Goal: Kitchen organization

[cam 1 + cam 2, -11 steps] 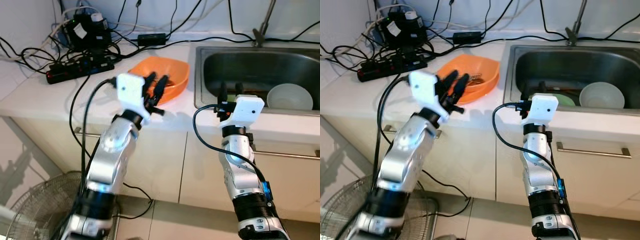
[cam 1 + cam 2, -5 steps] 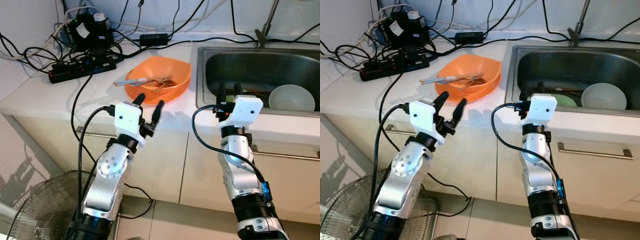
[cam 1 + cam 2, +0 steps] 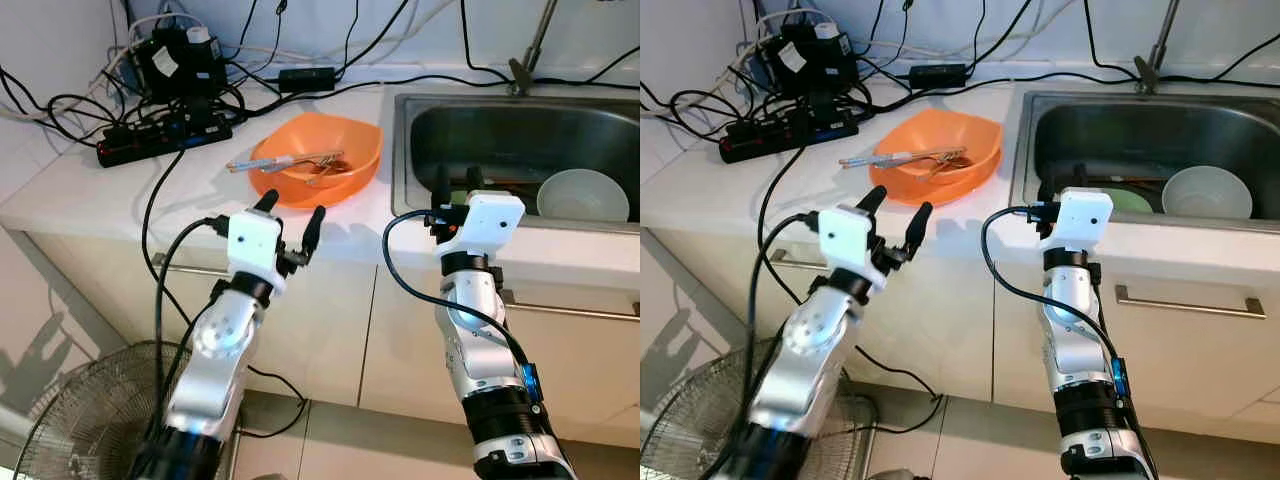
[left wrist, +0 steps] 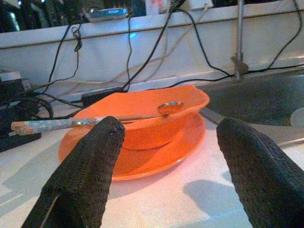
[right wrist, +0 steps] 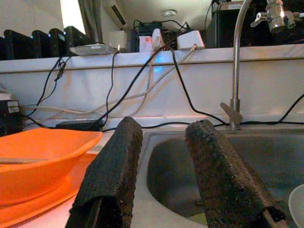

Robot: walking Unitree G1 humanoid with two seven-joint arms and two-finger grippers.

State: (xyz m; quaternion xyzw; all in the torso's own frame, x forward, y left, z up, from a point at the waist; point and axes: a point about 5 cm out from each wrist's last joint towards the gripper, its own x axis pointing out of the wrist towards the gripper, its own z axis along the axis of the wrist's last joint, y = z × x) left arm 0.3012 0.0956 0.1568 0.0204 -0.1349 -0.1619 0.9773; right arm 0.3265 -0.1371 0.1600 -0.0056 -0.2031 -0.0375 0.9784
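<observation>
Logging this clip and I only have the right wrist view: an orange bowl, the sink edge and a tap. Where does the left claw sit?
Observer: The left claw hangs open at the counter's front edge, pointing at the orange bowl without touching it.
Operator: Anything in that bowl?
Observer: Yes, a spoon and what look like chopsticks lie across it.
Operator: And inside the sink?
Observer: A white bowl sits in the sink, with something green beside it.
Operator: What is behind the orange bowl?
Observer: A black power strip and tangled cables by the wall.
</observation>
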